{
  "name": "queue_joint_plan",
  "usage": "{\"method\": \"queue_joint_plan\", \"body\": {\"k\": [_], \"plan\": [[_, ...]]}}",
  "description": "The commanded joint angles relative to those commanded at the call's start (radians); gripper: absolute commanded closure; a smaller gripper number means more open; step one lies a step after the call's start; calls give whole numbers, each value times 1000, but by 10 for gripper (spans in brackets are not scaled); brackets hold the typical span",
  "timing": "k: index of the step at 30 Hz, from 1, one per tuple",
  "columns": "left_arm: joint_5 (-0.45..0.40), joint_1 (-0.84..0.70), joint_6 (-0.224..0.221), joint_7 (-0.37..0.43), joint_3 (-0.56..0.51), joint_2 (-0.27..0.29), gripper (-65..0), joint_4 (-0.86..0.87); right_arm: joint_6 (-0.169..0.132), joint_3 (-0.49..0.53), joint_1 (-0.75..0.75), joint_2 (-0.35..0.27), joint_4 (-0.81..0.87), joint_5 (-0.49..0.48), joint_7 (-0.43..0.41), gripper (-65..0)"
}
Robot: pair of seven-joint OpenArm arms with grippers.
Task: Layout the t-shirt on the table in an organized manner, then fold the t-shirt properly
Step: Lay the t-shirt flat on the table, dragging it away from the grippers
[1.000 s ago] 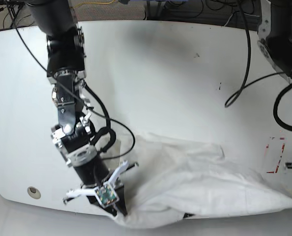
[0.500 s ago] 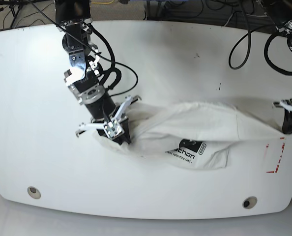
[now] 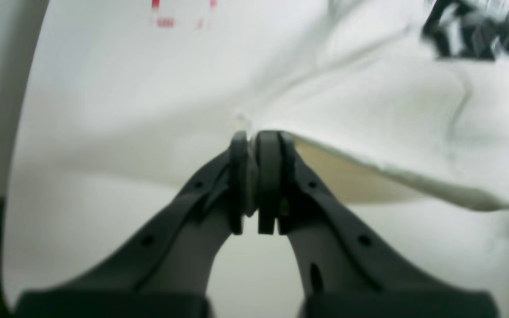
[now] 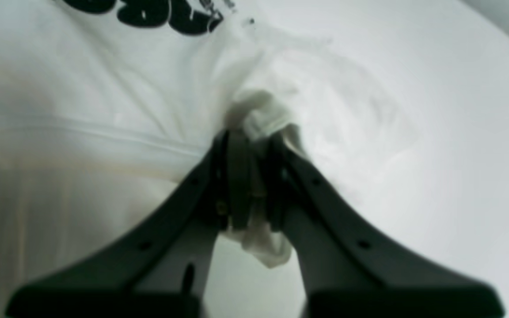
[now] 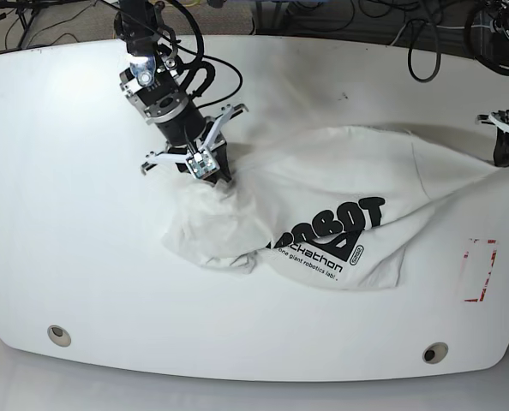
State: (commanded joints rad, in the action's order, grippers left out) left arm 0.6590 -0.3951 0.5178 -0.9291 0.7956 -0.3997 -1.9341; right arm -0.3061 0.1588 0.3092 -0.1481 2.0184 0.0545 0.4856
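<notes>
So both sets of jaws are clamped down on cloth right now. In the left wrist view the left gripper point(image 3: 252, 176) has a thin edge of the t-shirt point(image 5: 323, 201) pinched between its pads, with the fabric fanning away toward the upper right of the frame. The right gripper point(image 4: 248, 181) in its own wrist view has a fatter bunch squeezed in, a little wad poking out above and below the pads.

My take on the step: this is the spreading-out part, not folding yet. To do it well I'd keep both grips tight, pull the two held points apart evenly and low over the counter point(image 5: 66, 214), and only let go once the body lies flat without that heap.

In the base view the shirt sits centre-right on the counter, black lettering point(image 5: 332, 227) facing up, with a crumpled lump just below the right gripper point(image 5: 213, 168) at upper left. The other end stretches out to the left gripper point(image 5: 503, 145) at the far right edge, above the red tape marks point(image 5: 480, 270).
</notes>
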Motion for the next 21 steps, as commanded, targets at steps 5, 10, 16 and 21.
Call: {"method": "queue_joint_plan", "body": {"k": [5,10,16,21], "plan": [[-75,-46,68,0,48,0,0,0,0,0,77,0,0,-3,2,0],[-147,-75,147,0,83,0,0,5,0,0,153,0,0,-3,2,0],[-190,-92,180,0,97,2,0,6,0,2,209,0,-2,-5,6,-3],[-204,-94,180,0,97,2,0,6,0,2,236,0,-2,-5,8,-114]]}}
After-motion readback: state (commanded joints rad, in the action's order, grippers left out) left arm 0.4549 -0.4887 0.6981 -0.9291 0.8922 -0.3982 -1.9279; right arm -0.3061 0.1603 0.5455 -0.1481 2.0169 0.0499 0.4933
